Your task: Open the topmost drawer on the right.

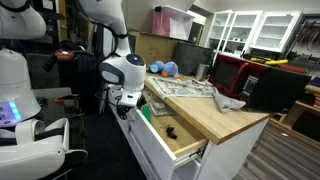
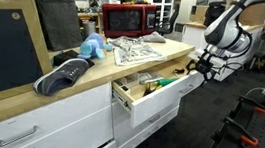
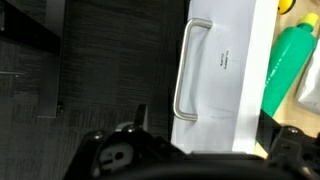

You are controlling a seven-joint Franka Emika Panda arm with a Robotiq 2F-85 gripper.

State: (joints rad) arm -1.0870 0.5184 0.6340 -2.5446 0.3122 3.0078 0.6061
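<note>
White, rounded arm [image 1: 125,68] segments with dark joint bands; the hand [image 2: 199,70] is black

The topmost drawer [image 3: 228,90] had a smooth, matt white front with a silver metal handle [image 3: 188,70]; its inner box [image 1: 182,136] looked like pale wood. The bench [image 1: 240,118] top was light wood, and a green bottle [image 3: 285,60] seemed glossy plastic.

Wood countertop [image 1: 236,122], white glass-front cabinets [image 1: 256,28] behind, dark floor [image 3: 100,70].
</note>
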